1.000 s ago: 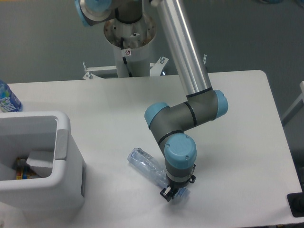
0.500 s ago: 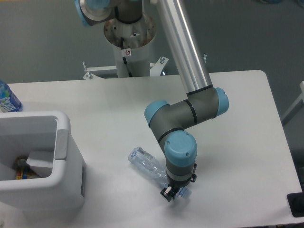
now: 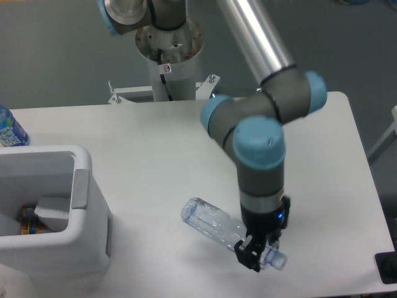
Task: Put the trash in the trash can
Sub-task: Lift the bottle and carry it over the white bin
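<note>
The clear crushed plastic bottle point(image 3: 214, 222), one piece of the trash, hangs tilted above the table with its pale blue cap at the lower right. My gripper point(image 3: 258, 253) is shut on its neck, close to the cap, toward the table's front right. The white trash can point(image 3: 80, 205) stands at the front left, well to the left of the bottle, and holds a white scrap point(image 3: 53, 210) plus some coloured items. The fingers are visible below the wrist.
A blue-labelled water bottle point(image 3: 8, 129) stands at the far left edge behind the bin. The robot's base column point(image 3: 167, 56) rises behind the table's back edge. A dark object point(image 3: 388, 268) sits at the table's front right corner.
The arm has risen and shifted right, toward the camera. The crushed bottle has come up off the table with the gripper and moved slightly right.
</note>
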